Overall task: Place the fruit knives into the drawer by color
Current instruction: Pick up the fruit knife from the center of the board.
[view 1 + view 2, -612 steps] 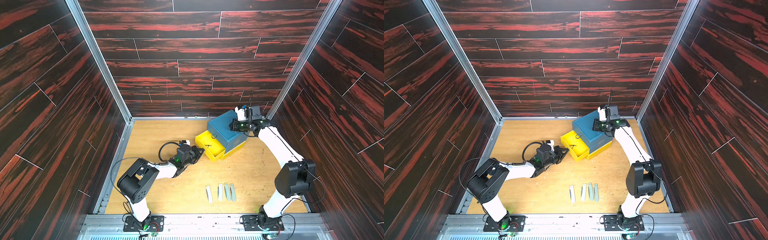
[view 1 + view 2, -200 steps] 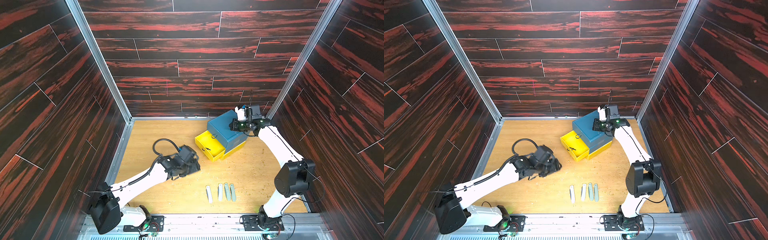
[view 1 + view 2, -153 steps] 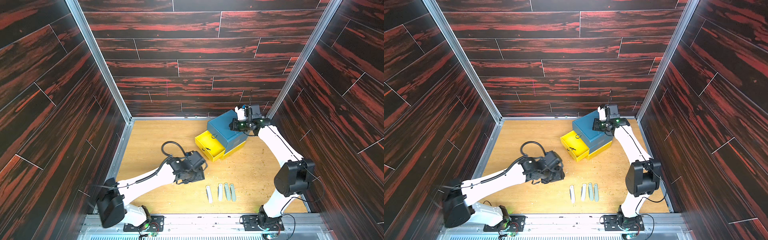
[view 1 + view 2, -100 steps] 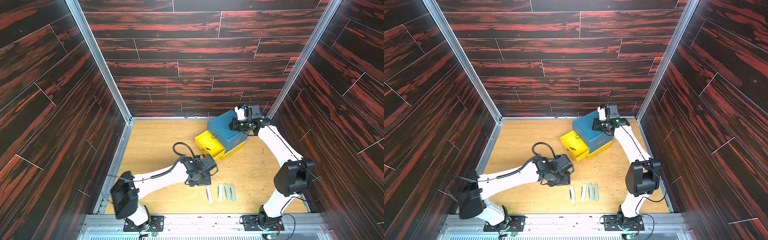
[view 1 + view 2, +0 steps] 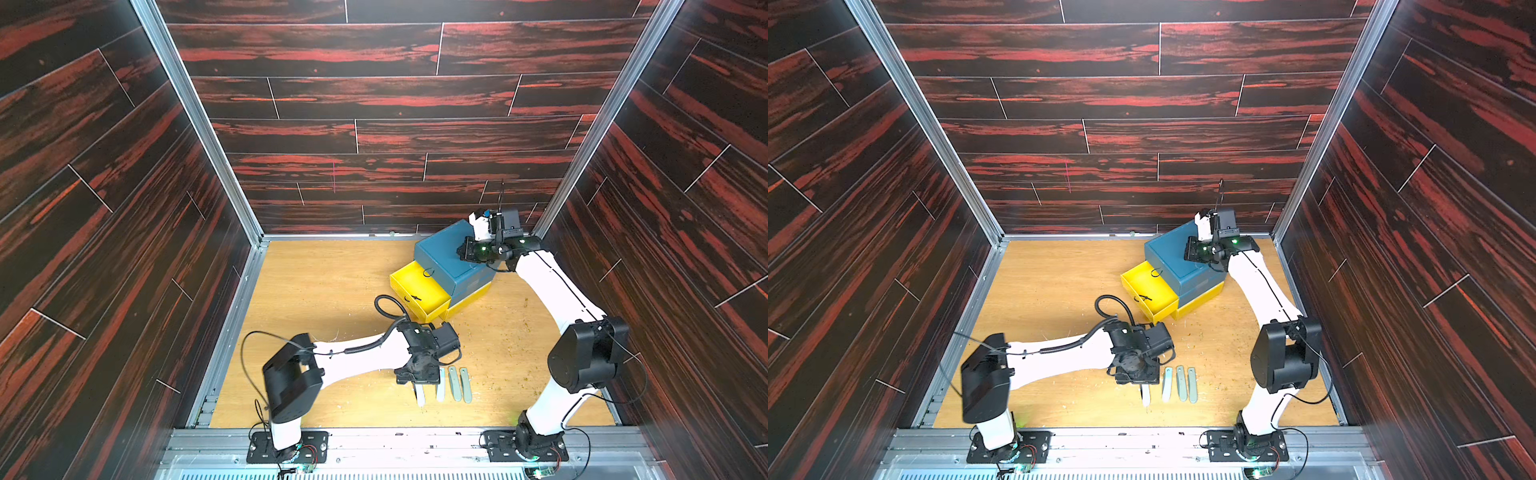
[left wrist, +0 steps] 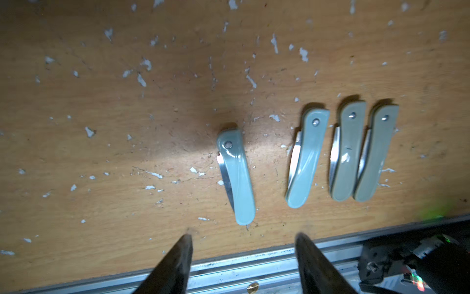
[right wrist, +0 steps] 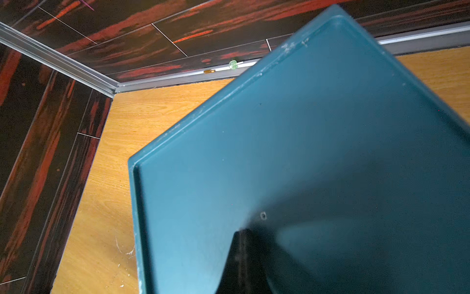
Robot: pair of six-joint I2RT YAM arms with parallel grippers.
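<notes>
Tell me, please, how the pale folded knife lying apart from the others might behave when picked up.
The pale, glossy plastic folded knife looks rigid and probably light. Its shiny curved handle may slip between the fingers. Lying flat, it would likely slide or spin, not roll.

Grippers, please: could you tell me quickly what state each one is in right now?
Left gripper: jaws open, empty, over a pale knife.
Right gripper: jaws shut, empty, at the blue cabinet top.

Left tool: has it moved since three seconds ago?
Yes. In a top view the left tool has moved away from the yellow drawer toward the front rail, now over the end pale fruit knife.
</notes>
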